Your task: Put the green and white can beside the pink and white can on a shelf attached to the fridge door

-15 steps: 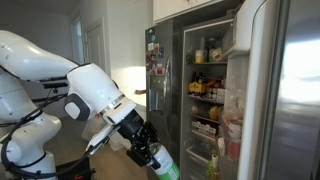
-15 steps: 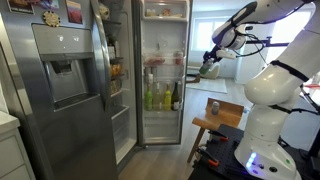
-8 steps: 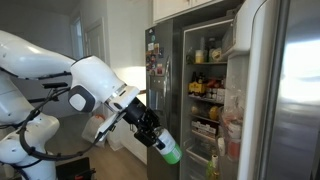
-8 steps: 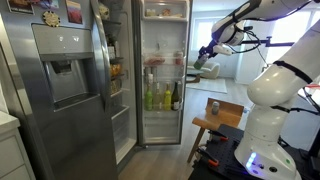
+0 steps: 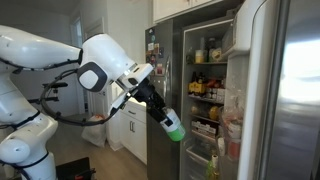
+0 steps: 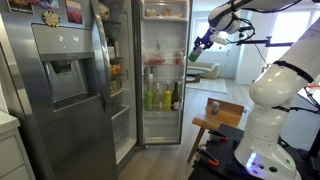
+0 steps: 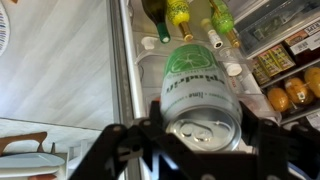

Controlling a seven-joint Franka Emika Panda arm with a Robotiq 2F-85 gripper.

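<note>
My gripper [image 5: 164, 117] is shut on the green and white can [image 5: 173, 127] and holds it in the air, tilted, in front of the open fridge. Both also show in an exterior view, gripper [image 6: 201, 44] and can [image 6: 194, 56]. In the wrist view the can [image 7: 198, 85] fills the middle between my fingers [image 7: 200, 128], its top end toward the camera. The stainless-steel fridge door [image 5: 290, 90] stands open at the right, with packed bins [image 5: 233, 128] on its white lining. I cannot pick out the pink and white can among them.
The fridge shelves [image 5: 206, 95] hold bottles and jars, and green bottles [image 7: 180, 14] and oranges [image 7: 290, 97] show in the wrist view. A door with a dispenser [image 6: 62, 75] stands at the left. A wooden stool [image 6: 222, 118] bearing a small can-like object [image 6: 212, 107] stands by my base.
My arm has risen and swung toward the open fridge, carrying the green and white can up and closer to the shelves. The grip has not changed.
</note>
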